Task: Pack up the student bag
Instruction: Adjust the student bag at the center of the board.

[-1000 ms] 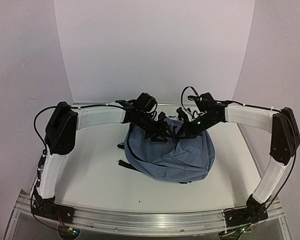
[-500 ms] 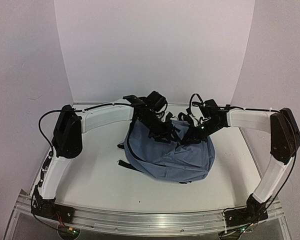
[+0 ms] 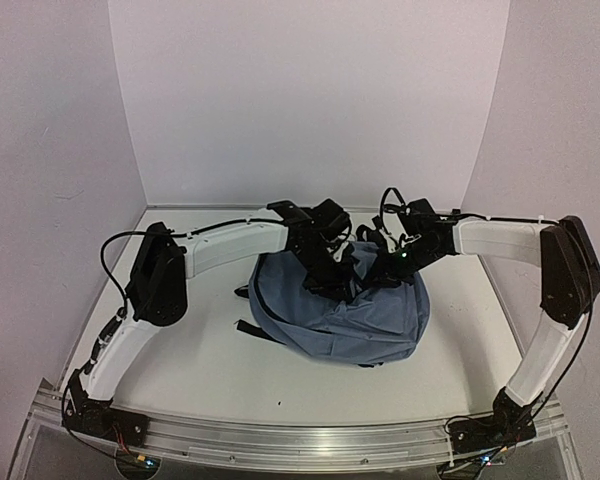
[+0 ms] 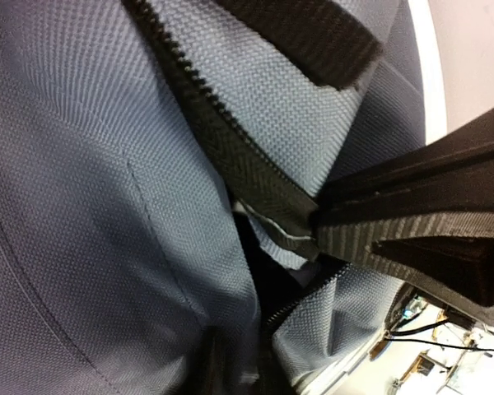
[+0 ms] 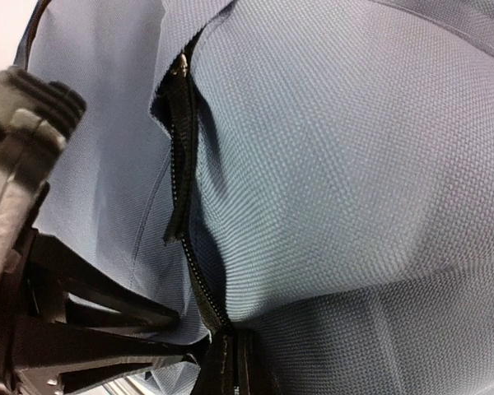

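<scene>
Blue-grey woven fabric student bag, dark zipper agape

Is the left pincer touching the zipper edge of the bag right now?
Touching. The left wrist view shows the left pincer closed on the zipper edge of the student bag, the fabric running straight into its fingertips with no gap.
</scene>
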Robot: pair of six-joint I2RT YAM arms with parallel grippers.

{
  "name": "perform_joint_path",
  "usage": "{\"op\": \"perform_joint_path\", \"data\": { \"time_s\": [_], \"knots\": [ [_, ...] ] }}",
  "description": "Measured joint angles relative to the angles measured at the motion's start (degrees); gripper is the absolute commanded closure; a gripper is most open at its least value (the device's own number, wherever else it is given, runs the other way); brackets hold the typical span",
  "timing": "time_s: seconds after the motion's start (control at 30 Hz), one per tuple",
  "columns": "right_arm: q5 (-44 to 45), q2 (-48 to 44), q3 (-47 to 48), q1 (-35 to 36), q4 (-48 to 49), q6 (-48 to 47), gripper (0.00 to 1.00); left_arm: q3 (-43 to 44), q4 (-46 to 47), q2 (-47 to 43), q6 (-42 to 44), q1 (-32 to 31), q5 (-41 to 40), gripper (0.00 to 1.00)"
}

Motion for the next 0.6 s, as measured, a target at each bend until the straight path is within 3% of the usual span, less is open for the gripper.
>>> {"op": "perform_joint_path", "data": {
  "time_s": [0.4, 0.6],
  "knots": [
    [-1.5, -1.0, -1.0, -0.1, 0.8, 0.4, 1.00, -9.3, 5.6, -7.7, -0.5, -0.3, -6.5, 1.00],
    [-2.3, -1.9, -0.9, -0.2, 1.1, 1.0, 1.00, -25.7, 15.5, -21.0, -2.1, -0.4, -13.1, 1.00]
  ]
}}
